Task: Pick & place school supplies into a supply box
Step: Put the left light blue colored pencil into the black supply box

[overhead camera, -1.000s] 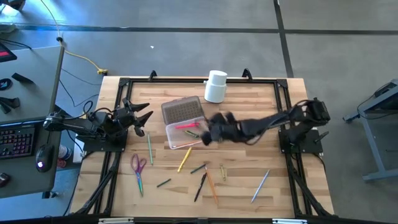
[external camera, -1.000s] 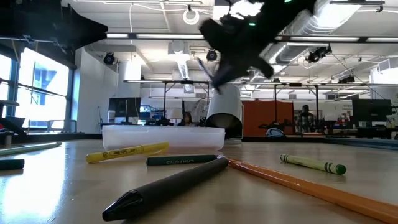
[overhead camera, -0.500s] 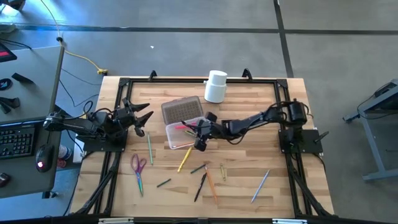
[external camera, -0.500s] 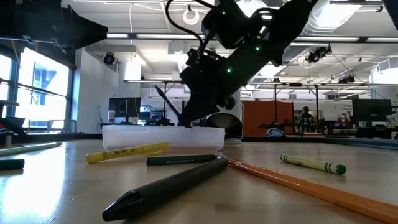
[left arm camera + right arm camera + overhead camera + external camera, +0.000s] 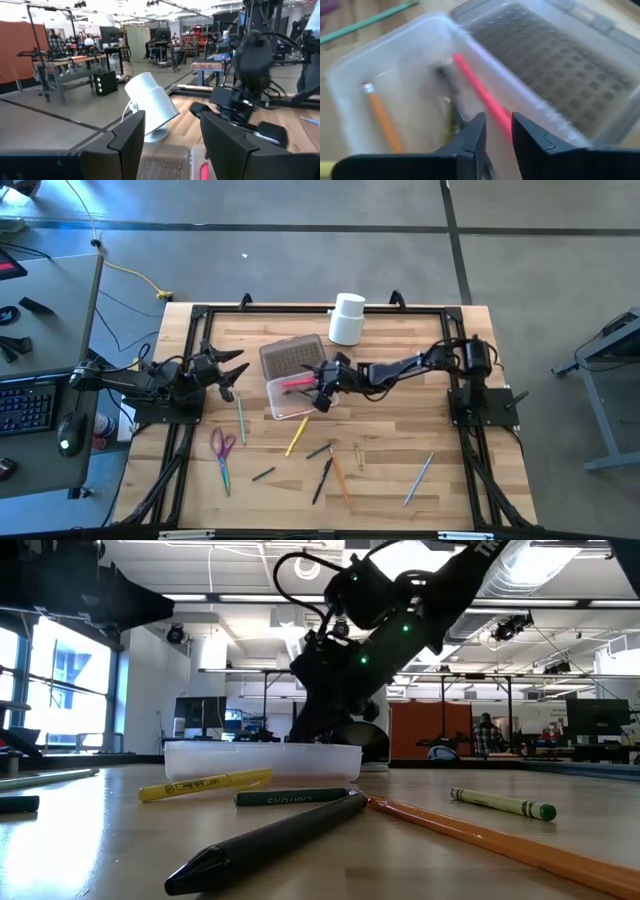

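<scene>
Wooden table [image 5: 400, 440], right tool [image 5: 322, 387] slightly open, empty

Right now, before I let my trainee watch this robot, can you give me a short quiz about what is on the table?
1. True or false: the scissors lie on the table, outside the supply box.
2. The right claw hangs over which thing? A) the scissors B) the supply box C) the white container
3. Fill in: the bright pen lying slantwise inside the supply box is ____ in colour.

Key: 1 true; 2 B; 3 pink.
</scene>
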Robot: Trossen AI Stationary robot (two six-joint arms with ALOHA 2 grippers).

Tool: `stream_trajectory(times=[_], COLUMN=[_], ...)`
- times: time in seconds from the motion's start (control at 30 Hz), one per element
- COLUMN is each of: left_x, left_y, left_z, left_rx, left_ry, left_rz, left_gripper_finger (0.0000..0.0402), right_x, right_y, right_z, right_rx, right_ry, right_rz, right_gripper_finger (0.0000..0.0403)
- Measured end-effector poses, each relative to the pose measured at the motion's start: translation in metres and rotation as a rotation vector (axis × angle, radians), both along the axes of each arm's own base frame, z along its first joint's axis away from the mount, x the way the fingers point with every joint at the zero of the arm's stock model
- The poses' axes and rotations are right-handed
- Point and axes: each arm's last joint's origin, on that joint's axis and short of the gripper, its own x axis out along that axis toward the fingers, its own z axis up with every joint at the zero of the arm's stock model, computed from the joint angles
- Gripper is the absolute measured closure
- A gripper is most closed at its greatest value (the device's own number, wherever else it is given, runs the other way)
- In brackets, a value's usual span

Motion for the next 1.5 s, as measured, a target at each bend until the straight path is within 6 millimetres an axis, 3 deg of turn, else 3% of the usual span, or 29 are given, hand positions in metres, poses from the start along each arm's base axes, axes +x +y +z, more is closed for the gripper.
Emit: stream_trajectory(times=[0.23, 0.57, 0.7, 1.0, 1.27, 1.5], left_x=[0.001, 0.008, 0.019, 0.053, 0.066, 0.064], left_y=[-0.004, -0.012, -0.018, -0.025, -0.017, -0.014], left_z=[0.001, 0.041, 0.033, 0.002, -0.019, -0.023], left_rx=[0.040, 0.016, 0.017, 0.090, 0.139, 0.015], left_ry=[0.057, 0.188, 0.313, 0.595, 0.790, 0.783], left_rz=[-0.168, -0.423, -0.549, -0.620, -0.295, -0.133], left_gripper_finger=[0.0176, 0.0177, 0.0177, 0.0177, 0.0177, 0.0177], right_x=[-0.001, 0.005, 0.005, 0.004, 0.012, 0.018], right_y=[-0.024, -0.052, -0.055, -0.063, -0.072, -0.071], right_z=[0.013, 0.049, 0.052, 0.057, 0.090, 0.103], right_rx=[-0.006, 0.057, 0.058, -0.098, -0.186, -0.192], right_ry=[-0.073, -0.405, -0.445, -0.452, -0.541, -0.565], right_rz=[-0.057, 0.085, 0.122, 0.190, 0.246, 0.251], right_gripper_finger=[0.0295, 0.0289, 0.0289, 0.0289, 0.0289, 0.0289])
